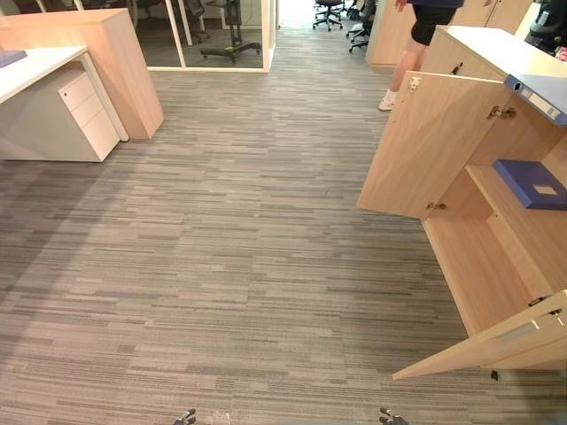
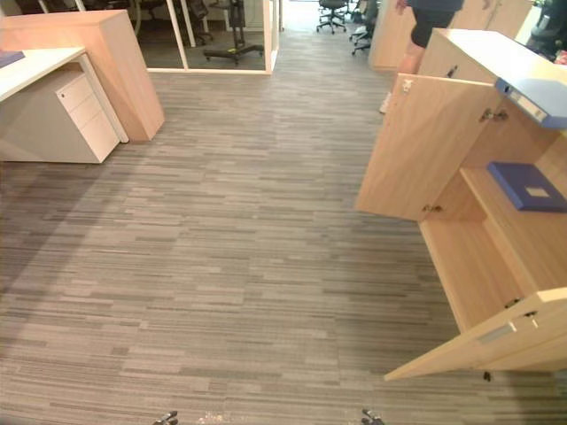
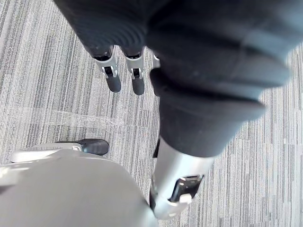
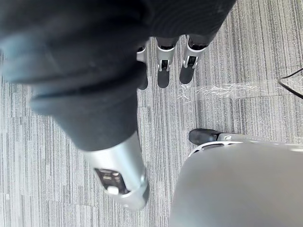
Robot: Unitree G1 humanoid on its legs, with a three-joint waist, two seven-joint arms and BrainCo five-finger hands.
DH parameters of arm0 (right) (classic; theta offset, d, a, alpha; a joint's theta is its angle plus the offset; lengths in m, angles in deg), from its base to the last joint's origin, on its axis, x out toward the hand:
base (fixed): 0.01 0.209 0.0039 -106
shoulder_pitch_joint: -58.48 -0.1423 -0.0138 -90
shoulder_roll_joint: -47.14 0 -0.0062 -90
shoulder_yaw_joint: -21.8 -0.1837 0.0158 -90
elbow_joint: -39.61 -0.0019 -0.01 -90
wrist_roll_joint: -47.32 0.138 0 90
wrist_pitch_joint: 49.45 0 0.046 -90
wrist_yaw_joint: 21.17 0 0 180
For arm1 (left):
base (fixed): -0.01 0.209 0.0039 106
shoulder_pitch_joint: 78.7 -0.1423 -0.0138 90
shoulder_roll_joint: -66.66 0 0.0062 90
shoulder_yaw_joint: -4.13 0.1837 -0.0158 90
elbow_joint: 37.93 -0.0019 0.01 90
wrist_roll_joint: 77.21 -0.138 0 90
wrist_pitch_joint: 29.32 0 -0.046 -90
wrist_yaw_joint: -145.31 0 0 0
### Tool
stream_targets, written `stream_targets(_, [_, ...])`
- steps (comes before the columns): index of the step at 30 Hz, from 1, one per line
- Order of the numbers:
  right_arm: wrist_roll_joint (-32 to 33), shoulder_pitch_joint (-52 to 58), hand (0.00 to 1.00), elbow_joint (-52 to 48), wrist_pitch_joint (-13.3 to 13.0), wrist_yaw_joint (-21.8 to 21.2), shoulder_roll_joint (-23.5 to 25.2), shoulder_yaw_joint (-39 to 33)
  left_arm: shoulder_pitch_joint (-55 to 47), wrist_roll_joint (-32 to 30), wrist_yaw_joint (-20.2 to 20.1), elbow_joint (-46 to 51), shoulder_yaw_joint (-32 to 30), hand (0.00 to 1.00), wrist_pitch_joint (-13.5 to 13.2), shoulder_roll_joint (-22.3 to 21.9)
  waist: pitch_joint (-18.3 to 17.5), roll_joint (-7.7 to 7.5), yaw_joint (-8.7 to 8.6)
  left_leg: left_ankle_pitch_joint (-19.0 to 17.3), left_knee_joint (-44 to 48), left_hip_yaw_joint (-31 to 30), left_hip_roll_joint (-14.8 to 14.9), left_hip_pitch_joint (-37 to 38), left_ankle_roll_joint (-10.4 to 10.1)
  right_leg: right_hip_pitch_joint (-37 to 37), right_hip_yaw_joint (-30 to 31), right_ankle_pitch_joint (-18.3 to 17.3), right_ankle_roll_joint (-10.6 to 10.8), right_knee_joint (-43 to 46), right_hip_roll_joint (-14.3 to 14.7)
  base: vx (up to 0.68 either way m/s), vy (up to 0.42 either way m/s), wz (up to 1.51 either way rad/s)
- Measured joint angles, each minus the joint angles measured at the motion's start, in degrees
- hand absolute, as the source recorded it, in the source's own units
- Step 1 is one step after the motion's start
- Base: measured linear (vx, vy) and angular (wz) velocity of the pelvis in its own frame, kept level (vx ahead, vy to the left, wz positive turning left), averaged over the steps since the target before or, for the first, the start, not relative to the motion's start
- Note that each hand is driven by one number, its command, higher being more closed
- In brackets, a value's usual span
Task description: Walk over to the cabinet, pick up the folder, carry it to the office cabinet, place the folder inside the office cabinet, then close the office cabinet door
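Both arms hang at rest over the carpet (image 1: 248, 248) while I stand the robot off from the open office cabinet (image 1: 483, 257). The left robot hand (image 3: 112, 75) and the right robot hand (image 4: 163, 71) point down at a slant, fingers loose and straight, holding nothing. I judge that posture suits walking, with no load to steady.

A dark blue folder (image 1: 532, 183) lies flat on the cabinet's shelf (image 1: 509, 212), forward and well off to the right of the right robot hand. A paler folder (image 1: 536, 93) lies on the cabinet top, farther from that hand. I cannot tell which one the task means. If it is the one on the shelf, the placing looks done and only the closing remains.

The far door (image 1: 425, 146) and the near door (image 1: 496, 345) both stand swung out into the aisle, leaving the shelf open to a reach. The near door is the closer to the right robot hand, so I would take it first. A person (image 1: 425, 27) stands beyond the cabinet, well clear of both robot hands.
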Motion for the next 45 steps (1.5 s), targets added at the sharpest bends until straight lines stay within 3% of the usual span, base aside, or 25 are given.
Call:
stream_targets(3, [0.0, -0.54, 0.0, -0.01, -0.39, -0.05, 0.07, 0.02, 0.03, 1.36, -1.26, -0.04, 0.33, 0.0, 0.0, 0.18, 0.06, 0.0, 0.07, -0.12, 0.0, 0.09, -0.19, 0.16, -0.18, 0.11, 0.0, -0.05, 0.98, -0.01, -0.26, 0.0, 0.0, 0.0])
stream_targets(14, [0.01, -1.57, 0.0, -0.02, -0.48, -0.45, 0.11, 0.55, 0.1, 0.98, -1.97, -0.01, 1.49, 0.0, -0.54, 0.52, 0.81, -0.04, 0.25, 0.02, -0.04, 0.83, -0.59, 0.92, 0.03, 0.6, 0.08, 0.21, 0.63, -0.32, -0.71, -0.03, 0.009, -0.03])
stream_targets(20, [-0.35, -1.94, 0.0, -0.02, -0.48, 0.24, 0.17, 0.73, 0.39, -2.16, -0.25, 0.13, 2.53, 0.0, -1.53, 0.63, 1.05, -0.31, 0.28, 0.07, -0.19, 0.87, -0.69, 0.99, 0.11, 0.58, 0.07, 0.31, 0.47, -0.33, -0.76, 0.0, 0.0, 0.0])
stream_targets(25, [-7.02, -2.6, 0.0, -0.18, -0.47, 3.58, 0.66, 1.15, 0.51, -4.93, 2.77, 0.39, 3.47, 0.0, -2.24, 0.58, 1.37, -0.52, 0.29, 0.08, -0.33, 0.9, -0.89, 1.1, 0.12, 0.6, 0.03, 0.38, 0.39, -0.33, -0.96, 0.0, 0.0, 0.0])
stream_targets(40, [-8.96, -4.65, 0.0, -0.14, -0.44, 3.43, 1.02, 5.09, 1.13, -5.41, 2.96, 1.37, 5.56, 0.0, -3.0, 1.79, 3.28, -1.55, 0.52, 0.17, -1.03, 0.84, -1.35, 1.79, 0.27, 1.0, -0.42, 0.42, 0.32, -0.34, -1.42, 0.0, 0.001, 0.0])
stream_targets(41, [-8.94, -5.02, 0.0, -0.15, -0.5, 3.33, 1.12, 5.69, 1.44, -5.4, 2.96, 1.43, 5.94, 0.0, -3.17, 2.07, 3.88, -1.82, 0.56, 0.02, -0.45, 0.61, -1.41, 1.72, 0.23, 1.4, -0.67, 0.42, 0.32, -0.17, -1.51, 0.01, -0.001, 0.18])
stream_targets(43, [-8.78, -5.86, 0.0, -0.12, -0.54, 3.28, 1.2, 7.04, 3.02, -5.25, 2.97, 1.61, 6.02, 0.0, -3.21, 2.53, 5.52, -2.34, 0.43, -3.75, 8.29, -0.57, -1.75, -2.38, -0.26, 2.08, -1.85, 0.42, 0.32, 0.07, -1.99, -0.01, 0.008, 0.29])
stream_targets(45, [-8.68, -7.41, 0.0, 0.19, -0.57, 2.85, 0.93, 7.92, 4.08, -3.88, 3.01, 3.7, 6.08, 0.0, -3.26, 2.47, 8.11, -1.75, 0.93, -7.94, 22.78, -0.69, -1.29, -8.28, -3.72, 2.82, -2.31, -0.27, -0.49, 1.36, -2.0, -0.09, 0.053, 0.14])
